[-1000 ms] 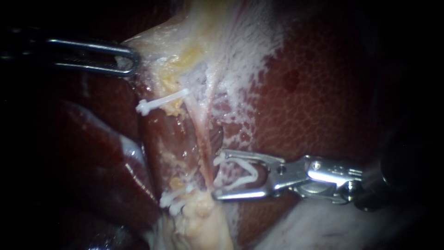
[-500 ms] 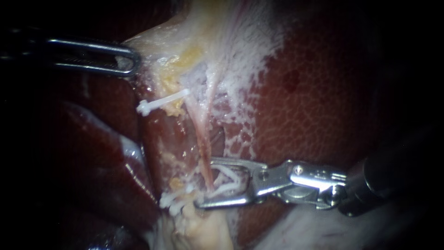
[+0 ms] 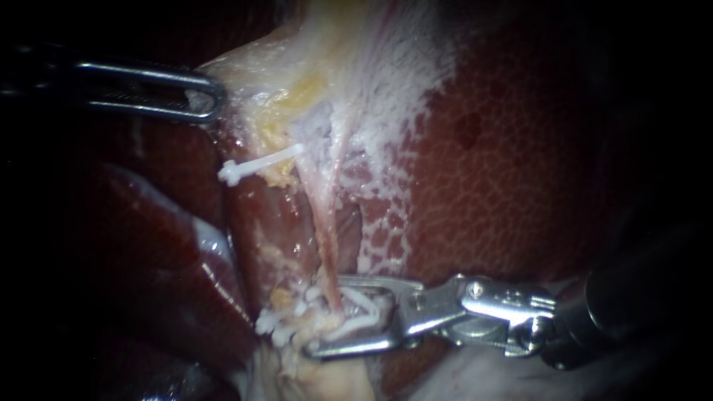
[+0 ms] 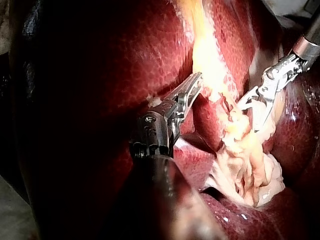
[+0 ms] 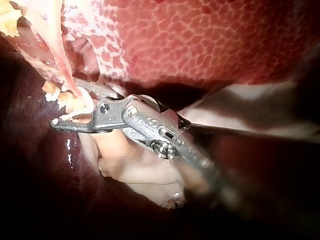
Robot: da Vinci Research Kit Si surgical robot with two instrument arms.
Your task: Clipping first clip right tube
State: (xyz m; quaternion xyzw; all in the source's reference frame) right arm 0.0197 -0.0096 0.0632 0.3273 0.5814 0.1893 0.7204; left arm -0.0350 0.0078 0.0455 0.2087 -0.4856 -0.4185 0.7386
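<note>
Right instrument [image 3: 322, 315]: tool holds a gaping white clip [image 3: 364, 308] astride the right tube [image 3: 324, 238], low on the liver [image 3: 505, 171]. Risk: it seemingly crowds neighbouring clips [image 3: 282, 321]; closing here could snag them.

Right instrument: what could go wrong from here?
1. The right instrument carries its clip astride the tube, right beside the other clips; closing may foul them.
2. Its lower jaw tip lies against the pale lump; the clip may catch that too.
3. If the left instrument slips off the upper tissue, the tube could slacken.
</note>
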